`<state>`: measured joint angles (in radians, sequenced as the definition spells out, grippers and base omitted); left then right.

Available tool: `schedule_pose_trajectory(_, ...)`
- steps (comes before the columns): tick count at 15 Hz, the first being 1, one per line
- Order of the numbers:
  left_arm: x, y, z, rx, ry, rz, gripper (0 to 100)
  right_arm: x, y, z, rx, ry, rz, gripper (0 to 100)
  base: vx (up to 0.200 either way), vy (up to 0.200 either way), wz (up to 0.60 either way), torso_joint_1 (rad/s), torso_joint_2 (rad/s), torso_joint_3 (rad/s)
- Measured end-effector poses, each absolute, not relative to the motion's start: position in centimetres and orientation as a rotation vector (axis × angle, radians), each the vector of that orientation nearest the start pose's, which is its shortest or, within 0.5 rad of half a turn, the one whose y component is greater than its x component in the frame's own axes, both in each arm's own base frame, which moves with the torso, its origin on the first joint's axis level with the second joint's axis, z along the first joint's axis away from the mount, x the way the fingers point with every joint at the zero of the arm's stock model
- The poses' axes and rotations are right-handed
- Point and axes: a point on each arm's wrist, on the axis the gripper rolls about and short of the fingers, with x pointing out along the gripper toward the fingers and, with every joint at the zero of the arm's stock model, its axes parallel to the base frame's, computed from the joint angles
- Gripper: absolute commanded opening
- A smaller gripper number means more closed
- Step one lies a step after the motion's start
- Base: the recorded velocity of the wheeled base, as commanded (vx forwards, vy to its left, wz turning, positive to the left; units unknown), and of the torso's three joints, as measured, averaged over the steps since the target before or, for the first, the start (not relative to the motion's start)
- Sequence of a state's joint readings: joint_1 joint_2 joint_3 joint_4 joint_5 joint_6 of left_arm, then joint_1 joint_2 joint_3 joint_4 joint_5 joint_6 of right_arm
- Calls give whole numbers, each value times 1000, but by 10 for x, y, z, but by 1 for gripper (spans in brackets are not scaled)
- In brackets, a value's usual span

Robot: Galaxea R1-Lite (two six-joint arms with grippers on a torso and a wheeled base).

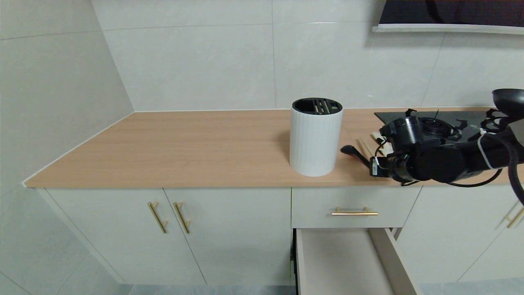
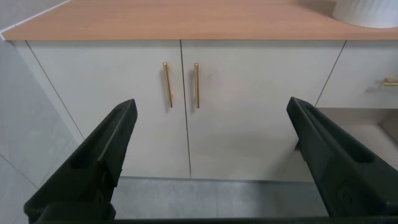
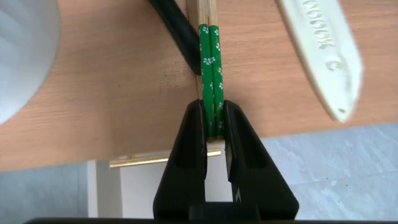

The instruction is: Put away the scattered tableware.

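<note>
head view: a wooden counter (image 1: 184,147) carries a white ribbed utensil holder (image 1: 315,141), upright, with a black slotted top. at the holder's 3 o'clock lie the chopsticks (image 3: 210,56), with a black-handled utensil (image 3: 174,31) just beside them. a white-handled knife (image 3: 323,50) lies farther toward 3 o'clock, near the hob (image 1: 434,121). right gripper (image 3: 214,115): narrow, its two fingers clamped on the green, flower-printed ends of the chopsticks at the counter's front edge; the two sticks lie side by side, touching. at the holder's 6 o'clock, an open drawer (image 1: 339,262) sits below a closed one with a brass handle. left gripper (image 2: 211,124): spread wide, holding nothing, facing two cabinet doors (image 2: 180,106) under the counter.
</note>
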<state>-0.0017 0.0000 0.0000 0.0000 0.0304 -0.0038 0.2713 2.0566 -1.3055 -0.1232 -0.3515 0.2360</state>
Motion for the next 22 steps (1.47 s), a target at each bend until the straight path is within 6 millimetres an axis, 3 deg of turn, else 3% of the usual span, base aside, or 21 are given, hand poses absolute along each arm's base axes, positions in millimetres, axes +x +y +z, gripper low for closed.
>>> schedule_pose_trajectory(3,-23,1,75,-3,0,29,100,365,96,161,42,568,-140,0,0,0,0,0,0,0)
schedule_pose_trajectory(7,-23,1,75,-4,0,29,100,314,83,193,40,598,-120,0,0,0,0,0,0,0)
schedule_pose_trajectory(12,-23,1,75,-4,0,29,100,220,60,237,83,734,87,0,0,0,0,0,0,0)
schedule_pose_trajectory(14,-23,1,75,-4,0,29,100,191,54,249,69,747,185,0,0,0,0,0,0,0)
schedule_pose_trajectory(17,-23,1,75,-4,0,29,100,172,53,250,11,729,298,0,0,0,0,0,0,0)
schedule_pose_trajectory(22,-23,1,75,-4,0,29,100,165,68,236,-20,734,409,0,0,0,0,0,0,0)
